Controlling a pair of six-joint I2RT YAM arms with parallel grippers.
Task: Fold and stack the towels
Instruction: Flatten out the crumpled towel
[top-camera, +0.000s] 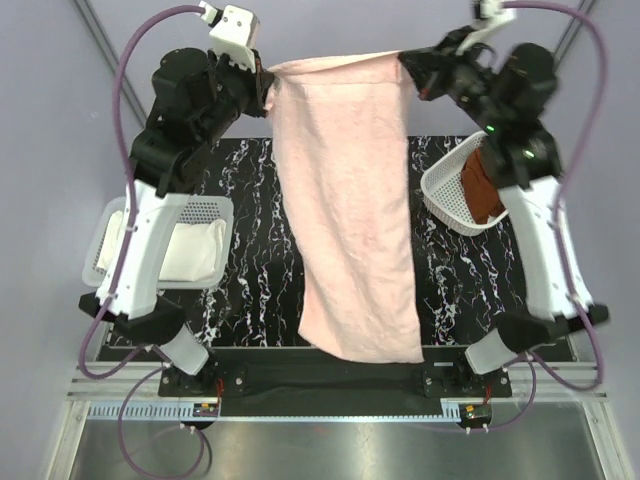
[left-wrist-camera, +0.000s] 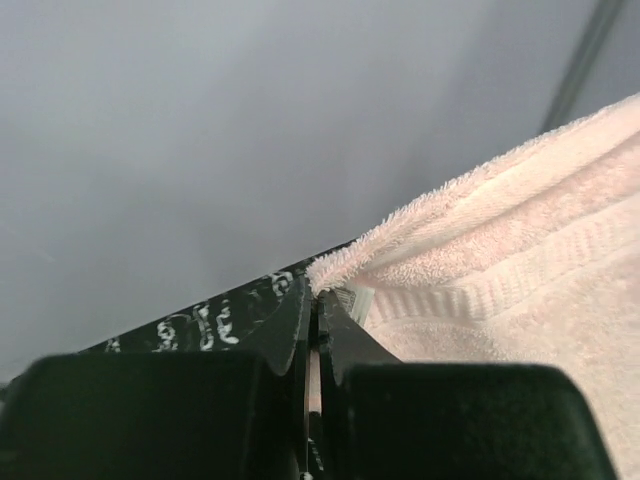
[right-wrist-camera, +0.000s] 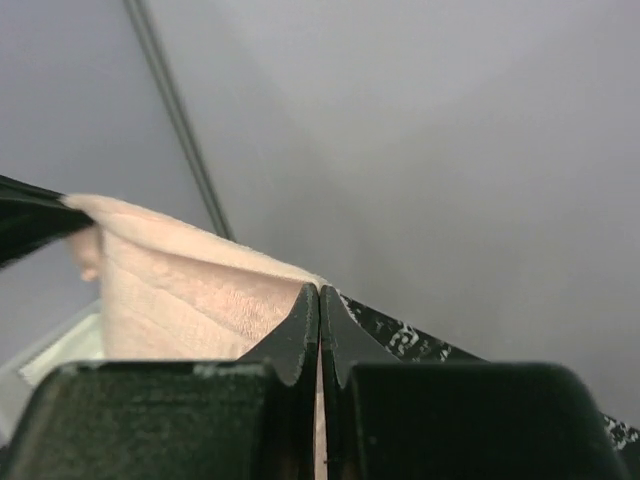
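Pale pink towel (top-camera: 345, 200) hangs as one long sheet between our two arms. Its lower edge comes down over the near edge of the bench (top-camera: 250, 290), between the arm bases; we cannot tell whether it touches there. Farther back on our left, the white towel (top-camera: 195, 250) lies inside the left basket (top-camera: 215, 208), partly hidden by the arm. On our right, the rust-brown towel (top-camera: 483, 190) sits in the right basket (top-camera: 445, 190), which is tilted. Farthest back and raised, our left end effector (top-camera: 268, 88) is clenched on one top corner of the pink towel and our right end effector (top-camera: 405, 62) is clenched on the other, with the top hem stretched between them.
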